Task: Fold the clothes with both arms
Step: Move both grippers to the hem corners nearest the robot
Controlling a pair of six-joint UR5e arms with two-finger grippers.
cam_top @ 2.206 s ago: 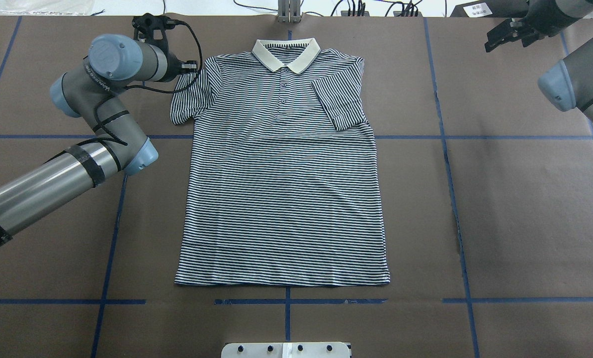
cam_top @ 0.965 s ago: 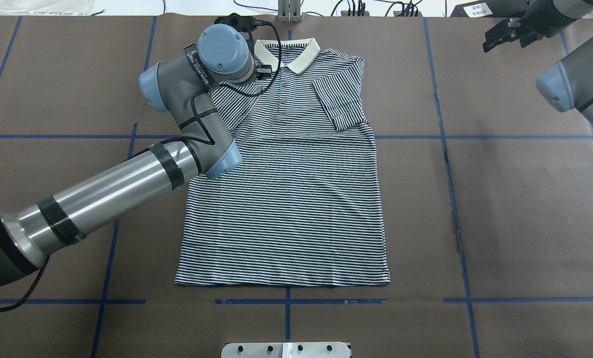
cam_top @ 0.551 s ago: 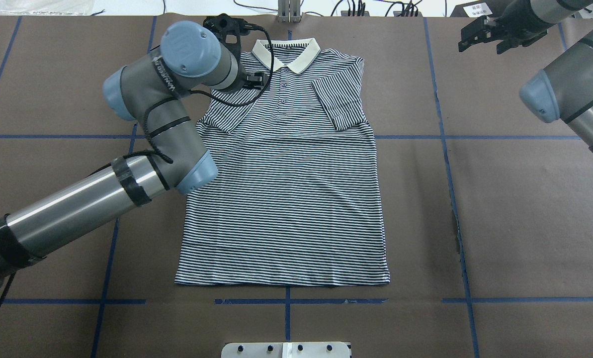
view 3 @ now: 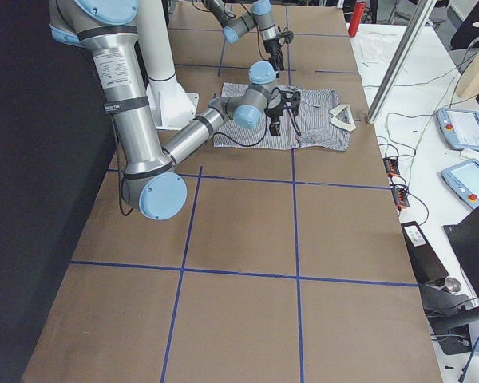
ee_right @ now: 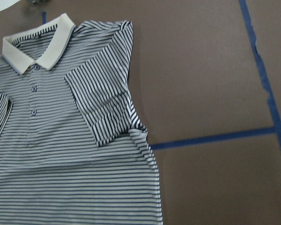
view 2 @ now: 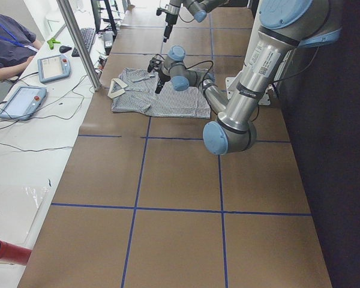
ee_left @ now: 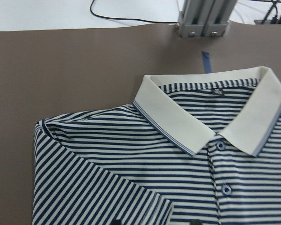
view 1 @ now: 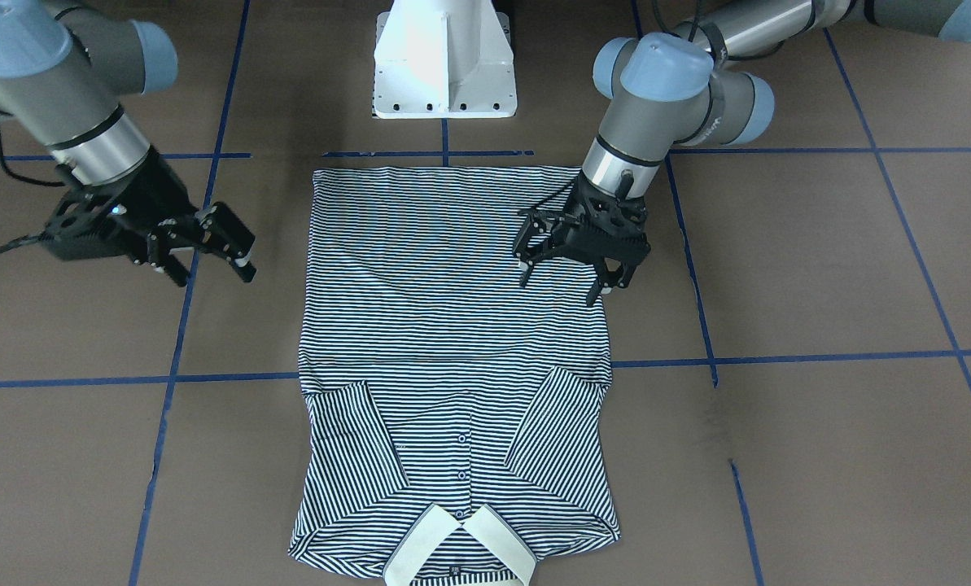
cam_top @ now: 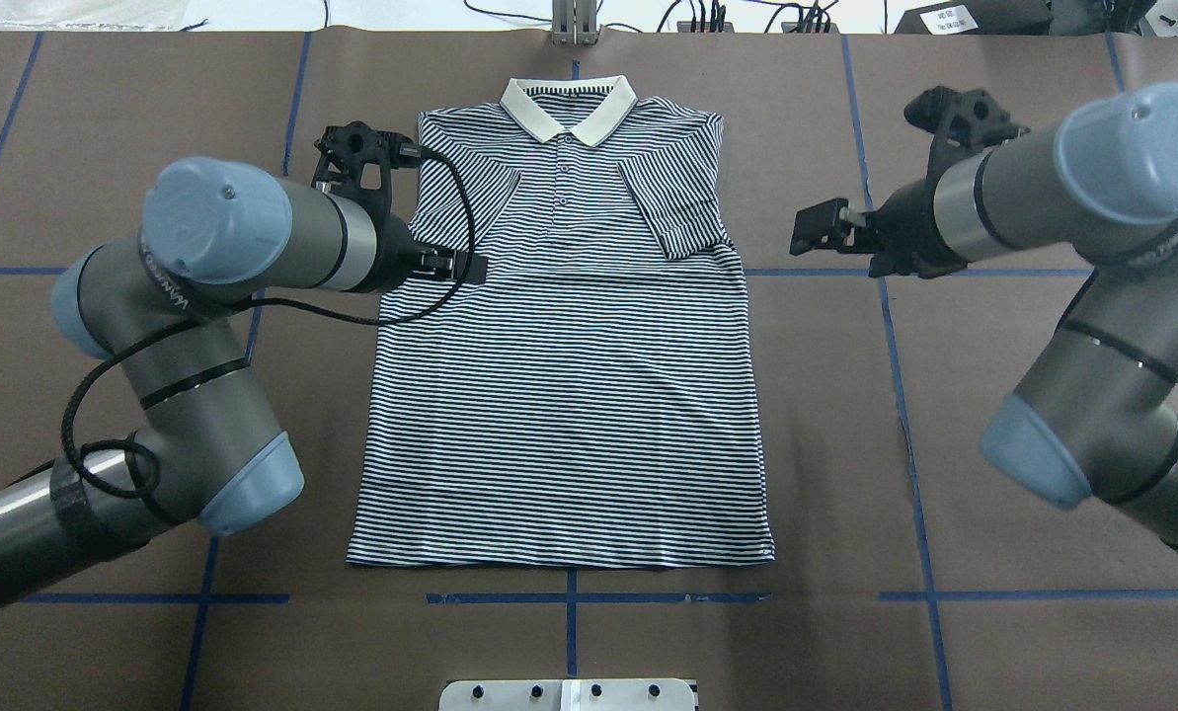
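Observation:
The striped polo shirt (cam_top: 569, 395) lies flat and front up on the brown table, its cream collar (cam_top: 569, 104) at the far end. Both sleeves are folded in over the chest, as the front view (view 1: 452, 325) shows. My left gripper (cam_top: 453, 266) is open and empty. It hangs above the shirt's left side (view 1: 558, 289). The left wrist view shows the collar and the folded left sleeve (ee_left: 98, 187). My right gripper (cam_top: 818, 232) is open and empty. It is above the table beside the shirt's right edge (view 1: 212, 273). The right wrist view shows the folded right sleeve (ee_right: 103, 103).
The white pedestal base (view 1: 444, 65) stands at the near edge behind the hem. A metal post (cam_top: 574, 20) and cables sit at the far edge. Blue tape lines cross the table. An operator (view 2: 6, 42) and tablets (view 2: 54, 66) are on the far side.
The left gripper carried the left sleeve inward over the chest, let it go and drew back towards the robot. The right arm swung in from the far right corner towards the shirt's right edge.

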